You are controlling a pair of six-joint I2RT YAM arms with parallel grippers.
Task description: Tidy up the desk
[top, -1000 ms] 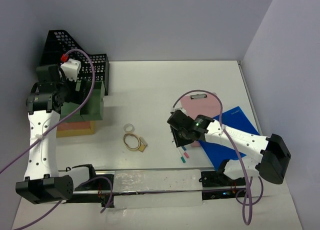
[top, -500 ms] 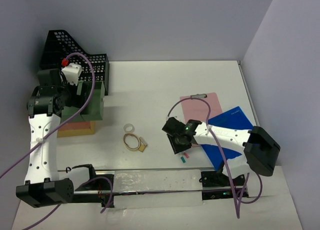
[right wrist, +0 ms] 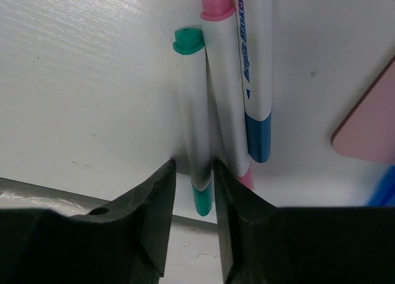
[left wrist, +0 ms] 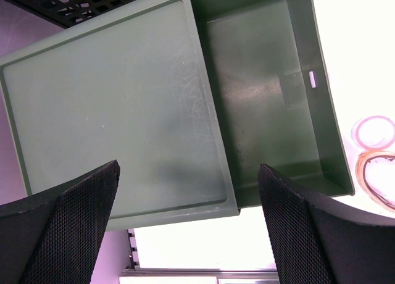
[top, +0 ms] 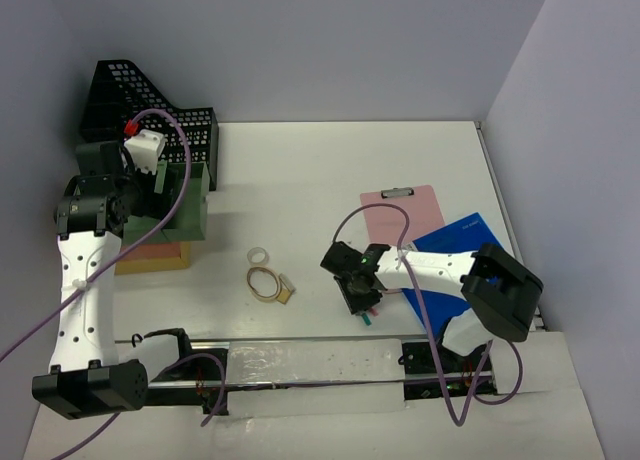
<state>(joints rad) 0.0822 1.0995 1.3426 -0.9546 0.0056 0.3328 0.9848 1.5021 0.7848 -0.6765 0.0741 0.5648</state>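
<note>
Lying side by side on the big flat white worktop (top: 300, 170), three white marker pens are seen near the front edge, on the right. The worktop is spread out under both arms and under every other thing. It is shut in by pale purple walls (top: 350, 40) at the back and at the sides.

The right jaws are lowered over the white pen with teal ends (right wrist: 196, 111). One jaw is set on each side of it, very close. The pen is not pinched yet. The white pen with a pink cap (right wrist: 221, 80) is laid right against it. The white pen with a blue band (right wrist: 254, 62) is laid next to that one. A flat pink clipboard (top: 405, 212) is placed just behind the pens, and a flat blue book (top: 460, 235) is seen touching it on the right.

The left jaws are spread wide apart and are held above a green plastic box (left wrist: 111, 105) at the far left. Its dark green drawer (left wrist: 265, 92) is pulled out. A yellow-orange pad (top: 150, 258) is seen under the box, and a black wire mesh rack (top: 120, 90) is stood behind it.

Between the two arms, a small clear ring (top: 258, 254) and a bigger tan ring (top: 264, 280) are laid close together on the worktop. A small tan block (top: 286, 295) is seen touching the bigger ring.
</note>
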